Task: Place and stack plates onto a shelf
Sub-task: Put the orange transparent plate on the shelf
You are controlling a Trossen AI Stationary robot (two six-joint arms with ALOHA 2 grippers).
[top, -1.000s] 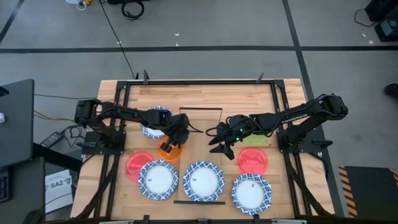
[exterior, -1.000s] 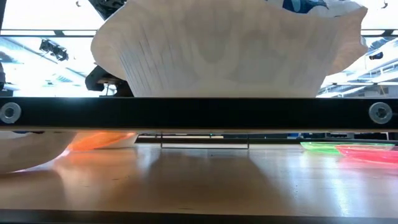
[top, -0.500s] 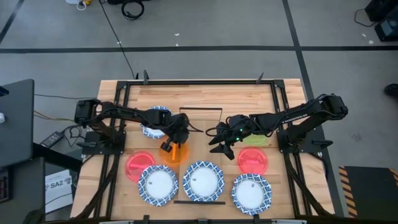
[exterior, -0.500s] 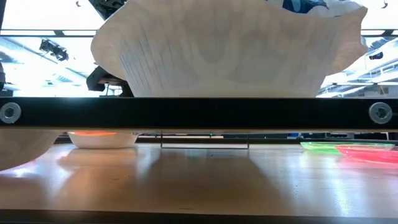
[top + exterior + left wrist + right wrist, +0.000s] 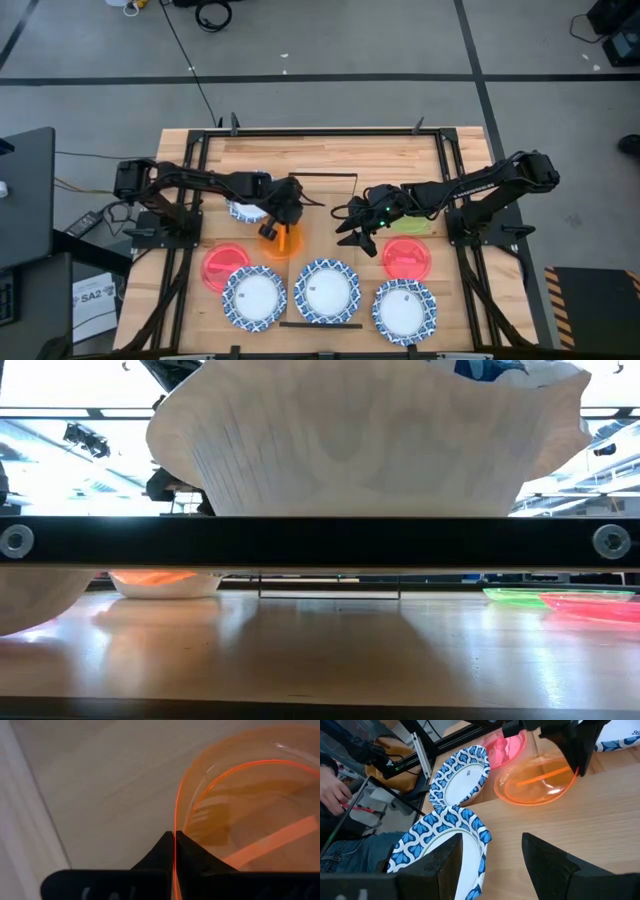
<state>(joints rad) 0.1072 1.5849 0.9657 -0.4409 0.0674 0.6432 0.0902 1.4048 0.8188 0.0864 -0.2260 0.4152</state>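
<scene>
Fingers of my left gripper (image 5: 175,837) pinch the orange plate's (image 5: 283,241) rim at mid-table, an edge hold for lifting it toward the shelf (image 5: 322,250). My right gripper (image 5: 491,851) waits nearby, spread and empty.

Robotics lab.
A framed wooden table (image 5: 330,155) stands on grey taped floor (image 5: 330,45), cables (image 5: 212,14) trailing, two arms mounted at its sides.
</scene>
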